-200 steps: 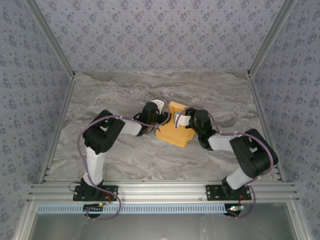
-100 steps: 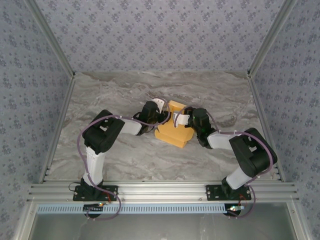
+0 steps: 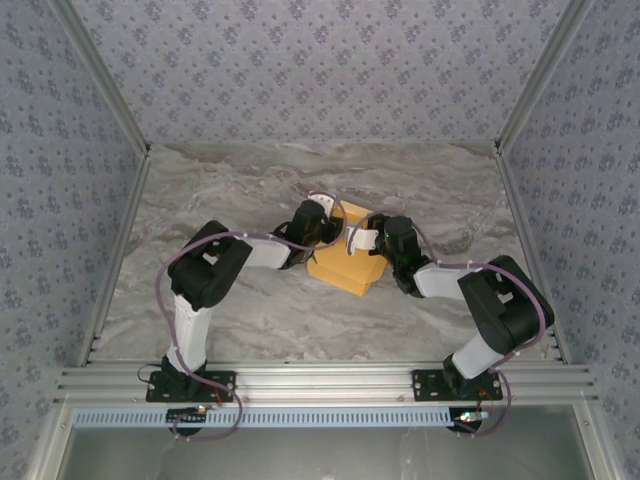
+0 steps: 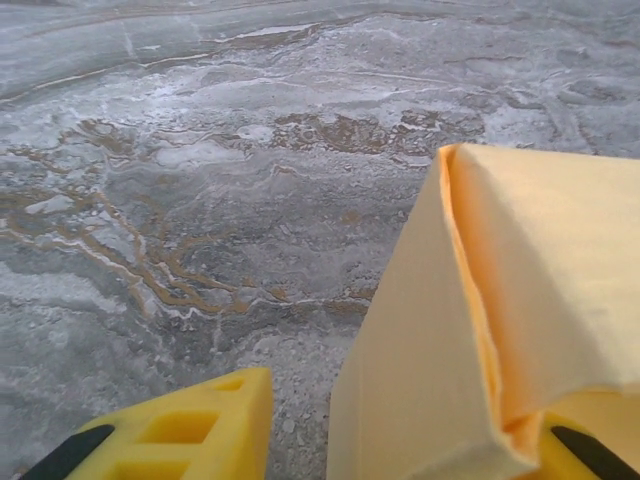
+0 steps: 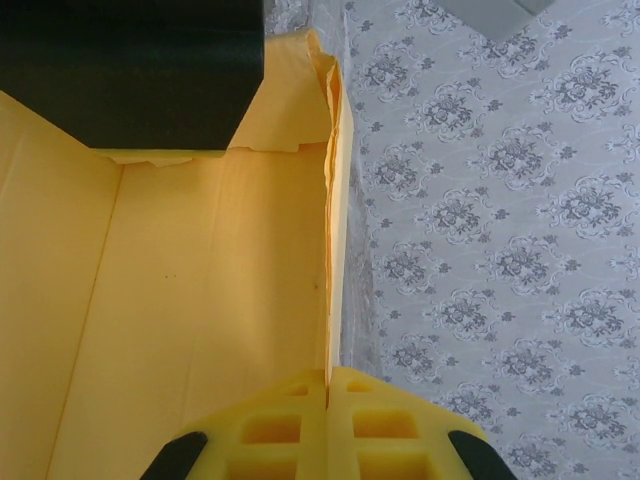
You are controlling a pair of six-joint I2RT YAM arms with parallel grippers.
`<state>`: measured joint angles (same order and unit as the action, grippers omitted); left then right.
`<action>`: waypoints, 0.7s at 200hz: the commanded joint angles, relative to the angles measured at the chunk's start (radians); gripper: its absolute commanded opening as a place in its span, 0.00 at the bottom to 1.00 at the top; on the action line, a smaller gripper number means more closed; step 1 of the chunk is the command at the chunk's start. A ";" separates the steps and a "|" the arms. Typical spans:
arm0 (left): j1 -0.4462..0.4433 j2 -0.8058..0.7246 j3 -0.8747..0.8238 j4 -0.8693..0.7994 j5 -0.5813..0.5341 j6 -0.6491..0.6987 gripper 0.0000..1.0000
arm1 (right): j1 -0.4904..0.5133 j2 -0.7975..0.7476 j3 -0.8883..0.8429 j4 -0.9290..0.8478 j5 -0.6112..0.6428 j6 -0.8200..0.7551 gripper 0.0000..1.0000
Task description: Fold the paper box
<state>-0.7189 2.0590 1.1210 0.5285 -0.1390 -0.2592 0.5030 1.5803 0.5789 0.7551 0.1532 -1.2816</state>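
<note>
left gripper (image 3: 324,224) now reaches further over the yellow-orange thin cardboard paper box (image 3: 350,266), jaws apart astride one wall, likely to crease it; right gripper (image 5: 328,376) pinches another wall, steadying it.

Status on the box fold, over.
Left gripper open, straddling a paper box wall. Right gripper shut on its edge. Nothing in the way.

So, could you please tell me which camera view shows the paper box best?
Top external: it takes in nearly all of the paper box. Left wrist gives a close-up of one raised flap; right wrist, an inner panel and the wall edge pinched by the right gripper.
</note>
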 commanded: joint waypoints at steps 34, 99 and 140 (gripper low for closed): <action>-0.031 -0.007 0.068 -0.031 -0.257 -0.053 0.29 | 0.027 0.036 0.012 -0.065 0.018 0.007 0.00; -0.055 0.003 0.075 -0.010 -0.313 -0.053 0.16 | 0.035 0.055 0.005 -0.026 0.026 0.005 0.00; -0.054 -0.006 0.041 0.040 -0.255 -0.032 0.11 | 0.031 0.046 0.004 -0.025 0.023 0.017 0.00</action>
<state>-0.7856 2.0594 1.1641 0.4923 -0.3744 -0.2958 0.5346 1.6108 0.5888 0.7937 0.1684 -1.2793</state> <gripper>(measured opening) 0.124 0.051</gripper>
